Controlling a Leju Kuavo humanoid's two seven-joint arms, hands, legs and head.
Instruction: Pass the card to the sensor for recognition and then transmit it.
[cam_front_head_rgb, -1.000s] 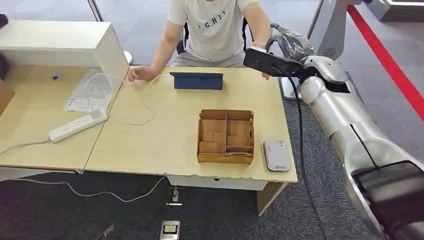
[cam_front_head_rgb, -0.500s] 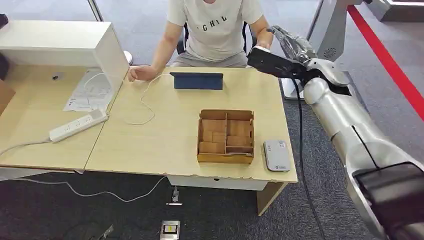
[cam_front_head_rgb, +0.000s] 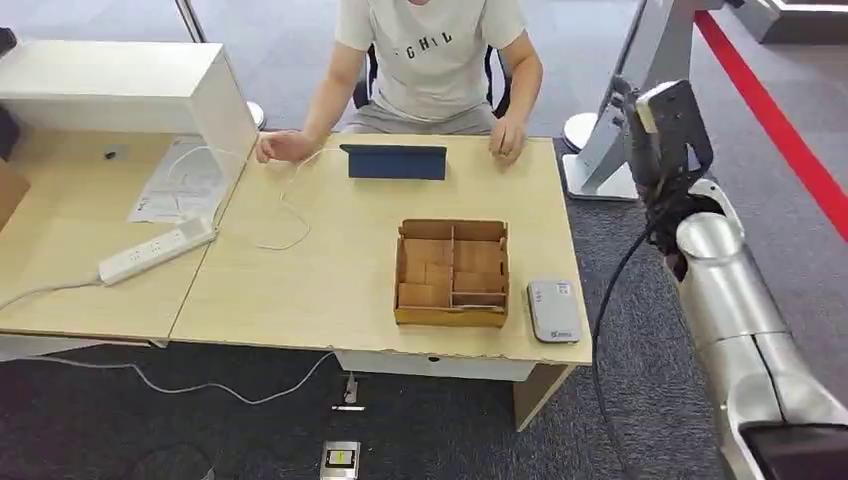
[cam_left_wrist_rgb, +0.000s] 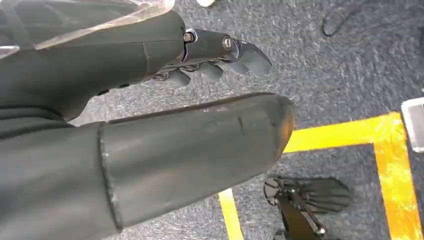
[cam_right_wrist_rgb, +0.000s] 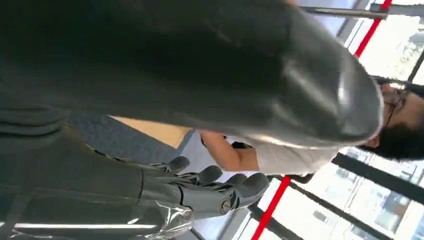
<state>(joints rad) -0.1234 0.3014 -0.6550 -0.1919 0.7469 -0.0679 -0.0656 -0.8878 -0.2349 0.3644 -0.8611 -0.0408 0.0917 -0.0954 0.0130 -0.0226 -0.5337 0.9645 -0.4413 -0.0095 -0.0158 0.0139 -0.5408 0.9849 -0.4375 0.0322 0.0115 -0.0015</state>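
Sensor (cam_front_head_rgb: 554, 310) flat, long axis near-to-far

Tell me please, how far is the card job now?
Done: probably the handover, but I cannot make out a card. In hand: nothing. The right robot hand is empty, fingers apart, raised beside the table, away from the sensor. The left robot hand hangs empty above the floor. Left: perhaps only lowering the arm; the person's hand rests on the table.
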